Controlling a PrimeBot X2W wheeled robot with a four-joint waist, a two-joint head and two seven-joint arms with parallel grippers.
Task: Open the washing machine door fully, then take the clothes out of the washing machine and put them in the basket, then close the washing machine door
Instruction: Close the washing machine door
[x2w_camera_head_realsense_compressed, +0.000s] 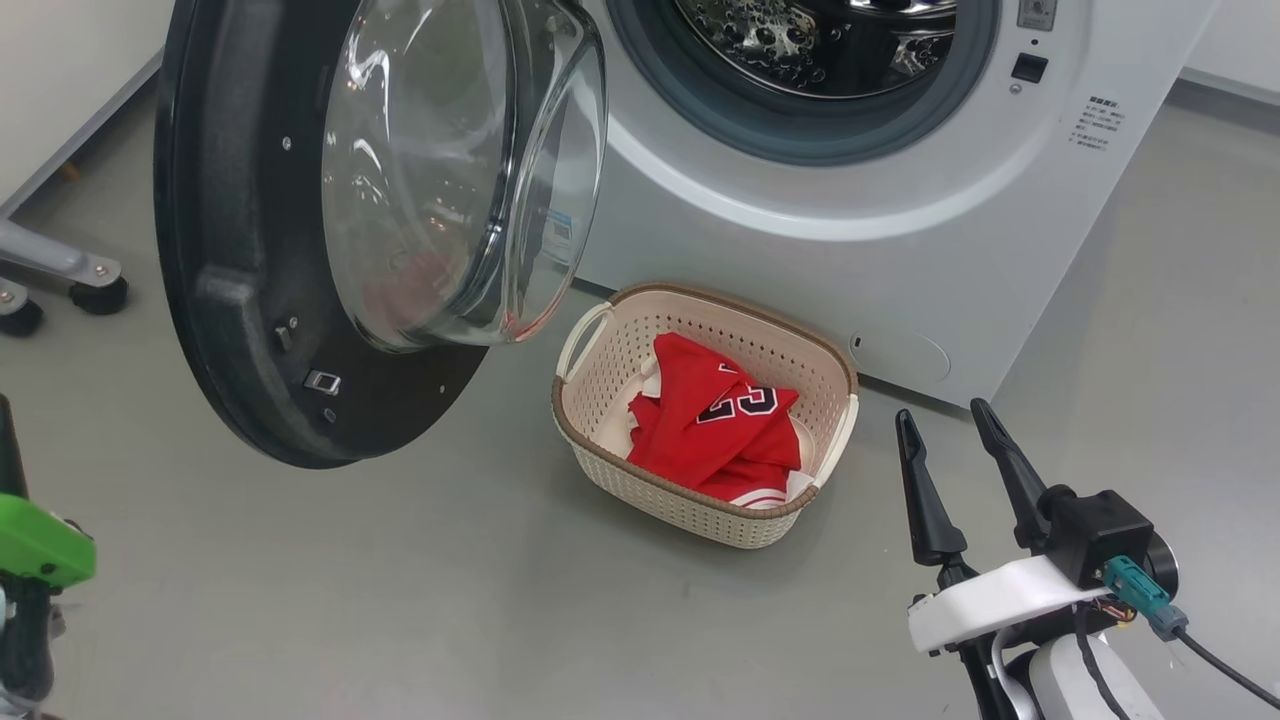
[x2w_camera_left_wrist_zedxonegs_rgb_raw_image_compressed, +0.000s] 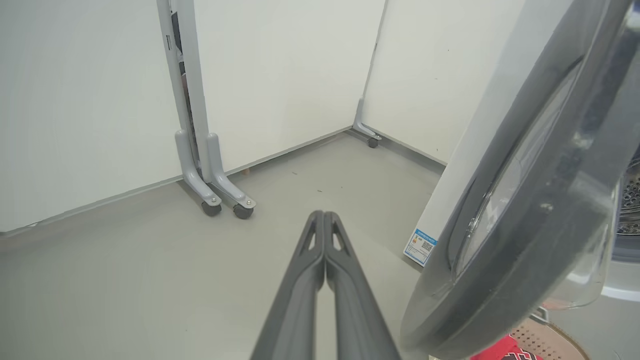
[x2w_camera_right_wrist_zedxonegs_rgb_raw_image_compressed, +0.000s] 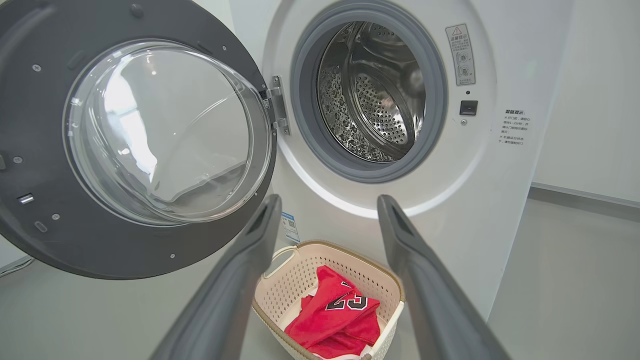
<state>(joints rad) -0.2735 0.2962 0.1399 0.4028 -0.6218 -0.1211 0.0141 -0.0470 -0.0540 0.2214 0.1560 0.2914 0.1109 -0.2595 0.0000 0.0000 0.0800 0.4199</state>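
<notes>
Our right gripper (x2w_camera_head_realsense_compressed: 941, 410) is hanging wide and empty near the cream basket (x2w_camera_head_realsense_compressed: 690, 505) where the red jerseys (x2w_camera_head_realsense_compressed: 715, 430) are lying, beside the swung-open washing machine door (x2w_camera_head_realsense_compressed: 240, 250), while we are holding our left gripper (x2w_camera_left_wrist_zedxonegs_rgb_raw_image_compressed: 324, 216) pinched together on nothing.

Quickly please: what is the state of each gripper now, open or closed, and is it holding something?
Left gripper: closed, fingers pressed together, holding nothing.
Right gripper: open, holding nothing.

Grey floor (x2w_camera_left_wrist_zedxonegs_rgb_raw_image_compressed: 125, 280), white walls (x2w_camera_left_wrist_zedxonegs_rgb_raw_image_compressed: 75, 100), castored panel legs (x2w_camera_left_wrist_zedxonegs_rgb_raw_image_compressed: 222, 177).
</notes>
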